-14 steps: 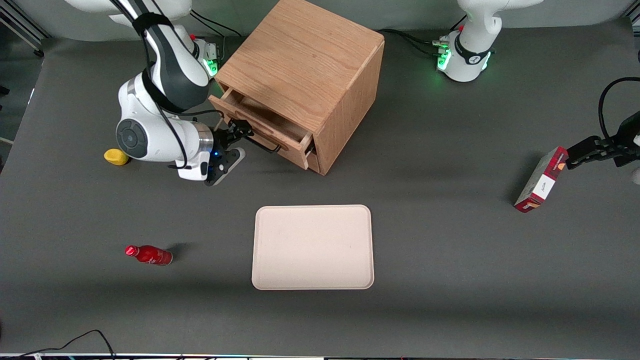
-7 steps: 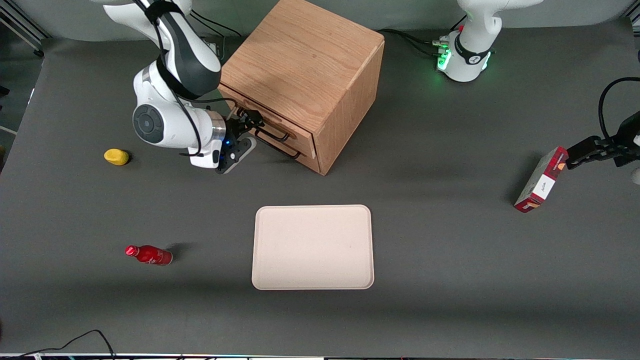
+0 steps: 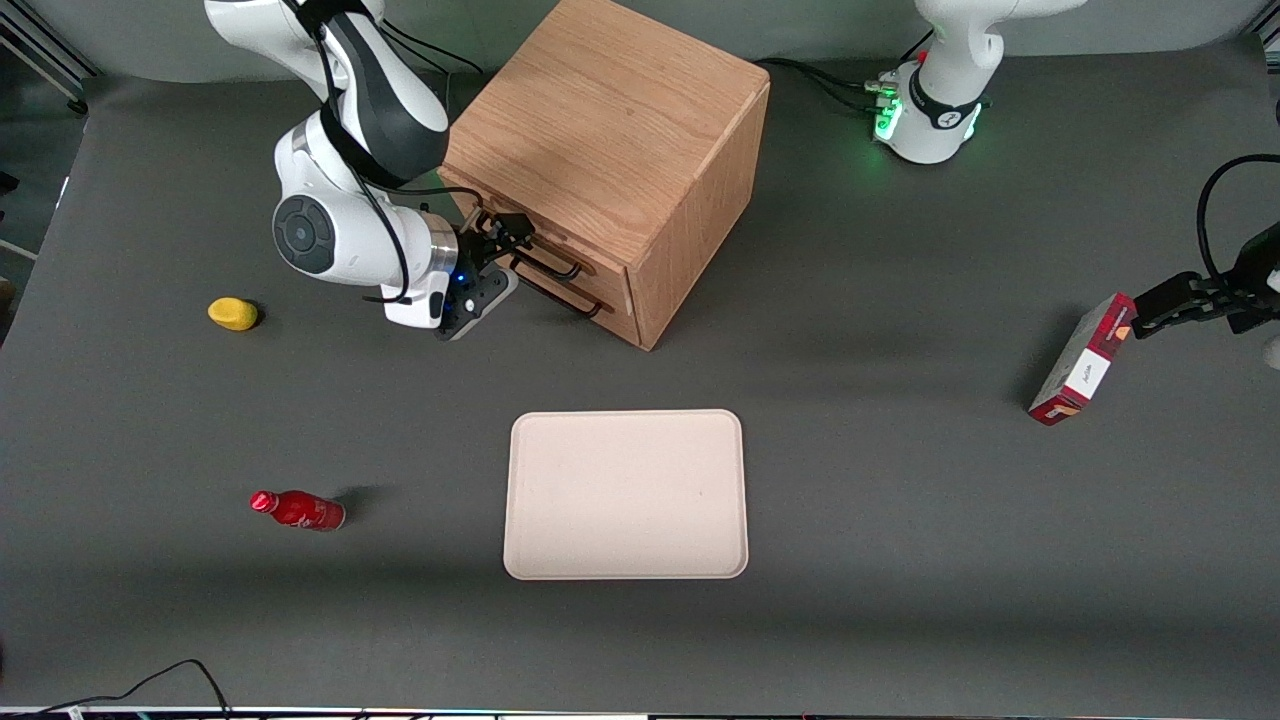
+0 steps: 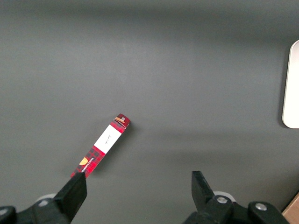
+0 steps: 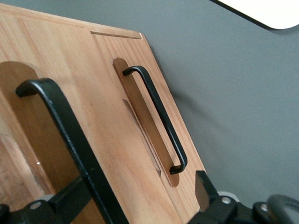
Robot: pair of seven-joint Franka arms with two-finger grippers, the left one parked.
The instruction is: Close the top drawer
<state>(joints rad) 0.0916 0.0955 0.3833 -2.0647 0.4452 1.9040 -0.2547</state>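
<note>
The top drawer (image 3: pixel 590 270) of the light oak cabinet (image 3: pixel 600 120) sits pushed in, its front flush with the cabinet's face. Its thin black handle (image 3: pixel 548 262) stands out above the lower drawer's handle (image 3: pixel 568 300). My right gripper (image 3: pixel 505 240) is in front of the top drawer, right at its handle. In the right wrist view the top drawer's handle (image 5: pixel 65 135) runs between the spread fingers (image 5: pixel 205 186) of the gripper (image 5: pixel 138 203), which is open and not clamped on it. The lower drawer's handle (image 5: pixel 159 116) shows beside it.
A beige tray (image 3: pixel 625 493) lies nearer the front camera than the cabinet. A red bottle (image 3: pixel 298 510) and a yellow object (image 3: pixel 232 313) lie toward the working arm's end. A red box (image 3: pixel 1082 360) stands tilted toward the parked arm's end, also in the left wrist view (image 4: pixel 100 145).
The top drawer went from pulled out to pushed in flush. My gripper moved with its handle toward the cabinet.
</note>
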